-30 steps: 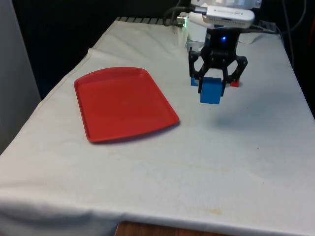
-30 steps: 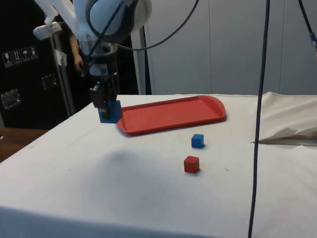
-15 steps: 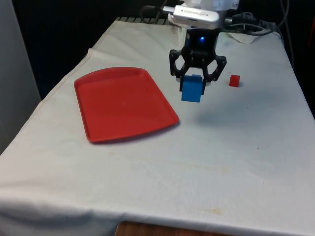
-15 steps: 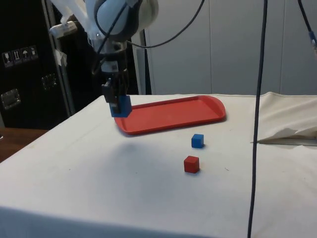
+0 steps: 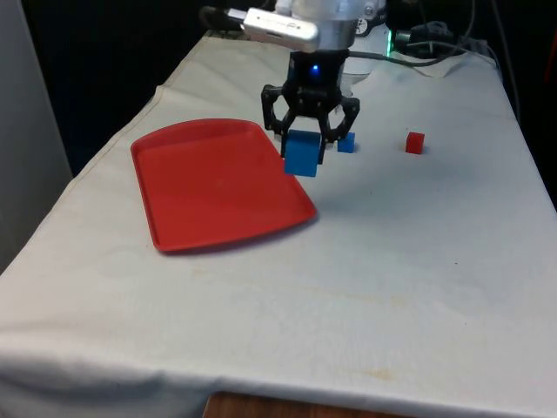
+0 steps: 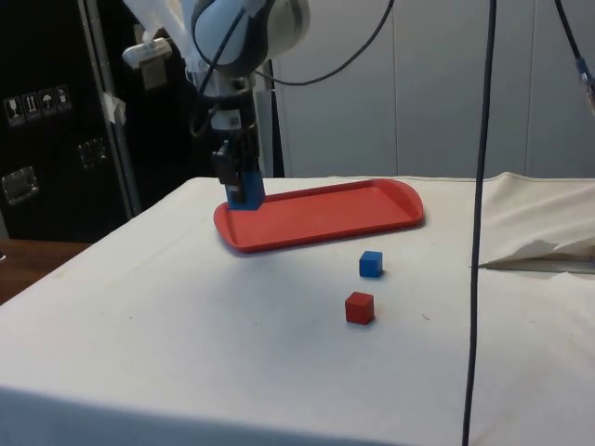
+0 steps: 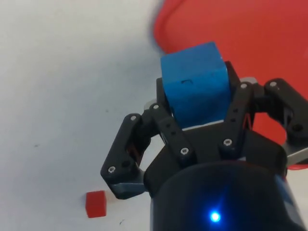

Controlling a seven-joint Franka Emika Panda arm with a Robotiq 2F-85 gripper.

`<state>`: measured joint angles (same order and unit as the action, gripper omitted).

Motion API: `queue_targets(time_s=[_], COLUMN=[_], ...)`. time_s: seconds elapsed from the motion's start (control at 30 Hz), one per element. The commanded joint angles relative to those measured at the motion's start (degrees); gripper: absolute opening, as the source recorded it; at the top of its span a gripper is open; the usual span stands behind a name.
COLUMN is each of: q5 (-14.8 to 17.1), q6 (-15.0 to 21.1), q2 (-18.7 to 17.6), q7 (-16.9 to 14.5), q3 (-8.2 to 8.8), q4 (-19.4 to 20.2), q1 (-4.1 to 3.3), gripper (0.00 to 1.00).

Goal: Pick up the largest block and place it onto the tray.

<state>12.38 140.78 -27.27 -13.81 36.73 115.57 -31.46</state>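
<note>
Side view: white-clothed table (image 6: pixel 186 353) before dark cabinets (image 6: pixel 56 121), fingers (image 6: pixel 240 172) pinching large blue block (image 6: pixel 246 193) over red tray's (image 6: pixel 325 216) edge.

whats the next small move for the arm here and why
Probably carry on sideways toward the front view's left until the large blue block hangs over the middle of the red tray, then lower it. The end effector grips the block in the air, just at the tray's near edge, so releasing now might land it on the rim.
</note>
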Motion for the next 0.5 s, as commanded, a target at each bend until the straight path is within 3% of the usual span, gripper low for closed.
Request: queue_targets(time_s=[0.0,0.17,0.2,0.23,0.47], q5=[0.7,2.0,1.5,2.2,4.1], q6=[0.5,1.0,0.2,1.1,1.9], q2=[0.1,0.3,-0.2,0.3,0.3], q7=[-1.3,-4.0,-3.2,-4.4,-7.8], q3=[-0.06,1.43,1.72,1.72,3.50], q4=[0.3,1.3,0.7,1.4,2.6], q1=[0.80,1.03,0.57,1.09,1.55], gripper=[0.00,0.00,0.00,0.00,0.00])
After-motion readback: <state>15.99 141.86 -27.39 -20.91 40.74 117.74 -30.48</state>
